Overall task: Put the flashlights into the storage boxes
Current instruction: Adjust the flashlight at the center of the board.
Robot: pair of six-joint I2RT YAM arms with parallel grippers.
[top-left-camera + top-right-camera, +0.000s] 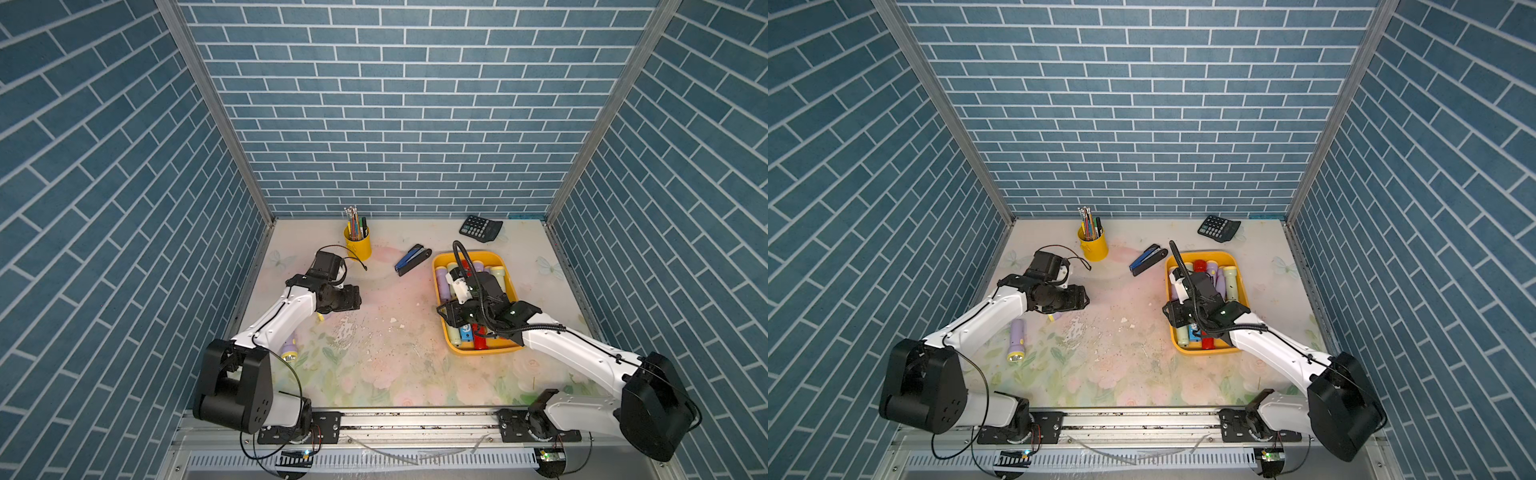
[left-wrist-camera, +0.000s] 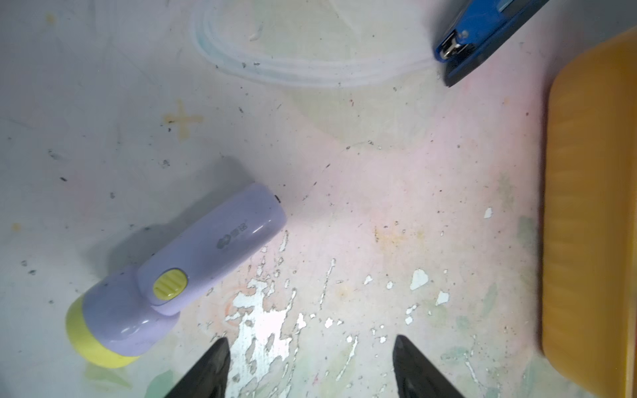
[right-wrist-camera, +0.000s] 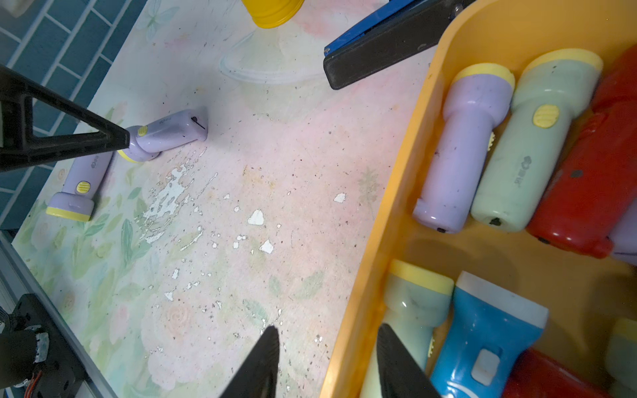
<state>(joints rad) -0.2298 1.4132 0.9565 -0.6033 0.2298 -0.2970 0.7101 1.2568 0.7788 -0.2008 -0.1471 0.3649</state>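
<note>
Near left: lilac flashlight (image 1: 1017, 338) lies loose on table (image 1: 395, 353). Just beyond, left gripper (image 2: 312, 339), jaws apart, empty, over second lilac flashlight (image 2: 179, 268). Right: right gripper (image 3: 327, 330), jaws slightly apart, empty, over left rim of yellow tray (image 1: 1208, 352) holding flashlights (image 3: 465, 148). Far: stapler (image 1: 411, 259), pen cup (image 1: 358, 245), calculator (image 1: 480, 227).

The left arm (image 1: 286, 311) and the right arm (image 1: 577, 345) both have smooth white shell links between bulky matte-black joint housings. The large shoulder housing (image 1: 249, 374) has a cluster of small round holes on its flat face, and each arm is mounted on a black base plate (image 1: 324, 432) fastened with silver screws. A thin black cable (image 1: 296, 374) loops loosely along the left arm and a ribbed black hose (image 1: 465, 259) runs over the right wrist beside small green lights (image 1: 513, 309), while the left gripper (image 2: 310, 365) and the right gripper (image 3: 327, 361) carry flat black fingers (image 2: 210, 372) tapering to points.
</note>
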